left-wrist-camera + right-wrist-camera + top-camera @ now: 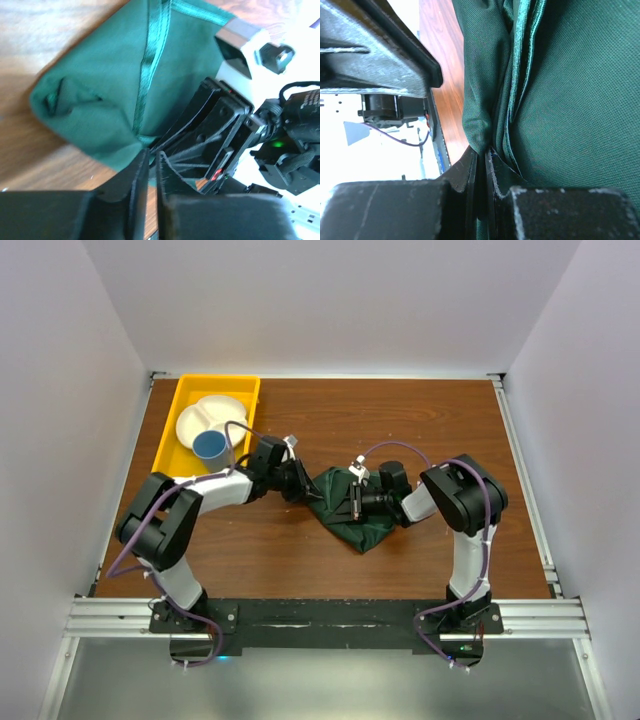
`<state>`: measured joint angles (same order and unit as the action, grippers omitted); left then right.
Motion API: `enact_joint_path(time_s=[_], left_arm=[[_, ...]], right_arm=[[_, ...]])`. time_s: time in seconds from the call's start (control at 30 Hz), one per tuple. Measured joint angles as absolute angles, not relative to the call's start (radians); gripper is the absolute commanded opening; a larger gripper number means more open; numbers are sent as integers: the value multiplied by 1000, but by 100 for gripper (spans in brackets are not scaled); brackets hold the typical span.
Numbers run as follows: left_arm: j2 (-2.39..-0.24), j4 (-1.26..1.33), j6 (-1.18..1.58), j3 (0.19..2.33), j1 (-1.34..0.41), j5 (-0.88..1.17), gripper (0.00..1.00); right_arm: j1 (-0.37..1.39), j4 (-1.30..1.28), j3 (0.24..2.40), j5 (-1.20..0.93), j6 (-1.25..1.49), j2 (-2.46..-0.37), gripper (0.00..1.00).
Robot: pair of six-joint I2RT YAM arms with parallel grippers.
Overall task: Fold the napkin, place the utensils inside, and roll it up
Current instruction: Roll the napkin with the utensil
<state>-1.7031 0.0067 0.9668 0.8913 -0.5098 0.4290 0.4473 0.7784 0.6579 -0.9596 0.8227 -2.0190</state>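
The napkin [350, 522] is pinched by right end effector [353, 497] near 9 o'clock, left end effector closed and empty just above its left edge; draw edges level, evenly.

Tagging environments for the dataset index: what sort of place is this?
Most likely a lab test cell, not a real dining room: plain white panels box in a wooden table, an aluminium rail runs along its near edge, and a yellow tray holds a divided plate and blue cup.
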Motion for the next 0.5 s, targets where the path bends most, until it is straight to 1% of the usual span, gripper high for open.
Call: enact_joint_path(time_s=[0.03, 0.1, 0.4, 0.47, 0.5], left_arm=[[-1715, 27, 970, 891, -510, 434, 4], [-1742, 73, 981, 891, -510, 443, 0], [-1853, 265, 981, 848, -510, 449, 0], [-1871, 333, 978, 828, -511, 460, 0], [-1879, 365, 977, 819, -512, 464, 0]], right_arm=[[445, 782, 658, -960, 829, -2020, 0], [443, 785, 658, -960, 836, -2022, 0], [442, 760, 660, -949, 836, -2016, 0], [442, 731, 665, -944, 824, -2009, 3], [442, 715, 669, -941, 815, -2006, 7]])
